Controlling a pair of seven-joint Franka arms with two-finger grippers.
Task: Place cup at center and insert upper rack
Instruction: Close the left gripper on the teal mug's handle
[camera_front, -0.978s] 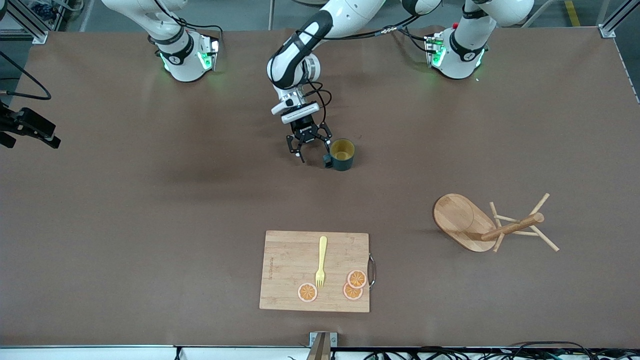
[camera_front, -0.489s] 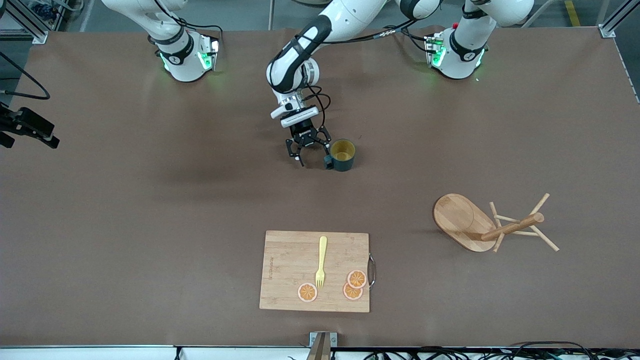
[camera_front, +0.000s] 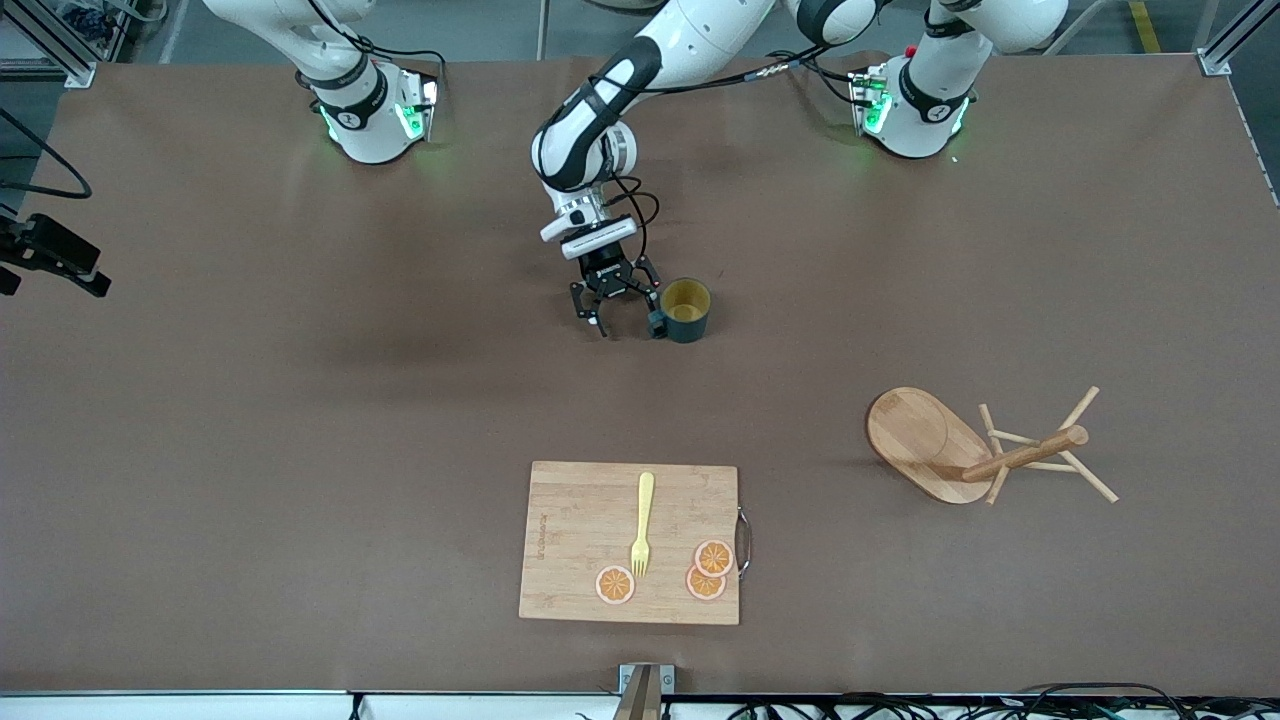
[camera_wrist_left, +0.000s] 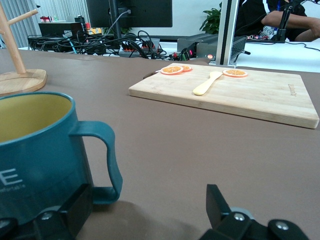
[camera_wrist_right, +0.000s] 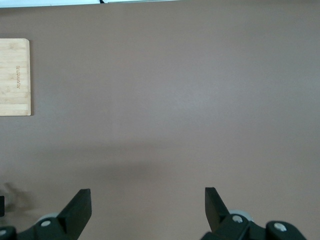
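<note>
Even, diffuse overhead light; soft shadows only, a faint dark smear on the table (camera_front: 380, 350). Green LED glow at both arm bases. No glare. Left wrist view: bright background, near cup (camera_wrist_left: 35, 155) slightly soft

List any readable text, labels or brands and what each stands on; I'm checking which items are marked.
"E": pale letter on the cup wall, the end of a cut-off word; a smaller line under it is too blurred to read.
Dark branded mark along one short edge of the cutting board: too small to read.
The rack, fork and orange slices show no text.
</note>
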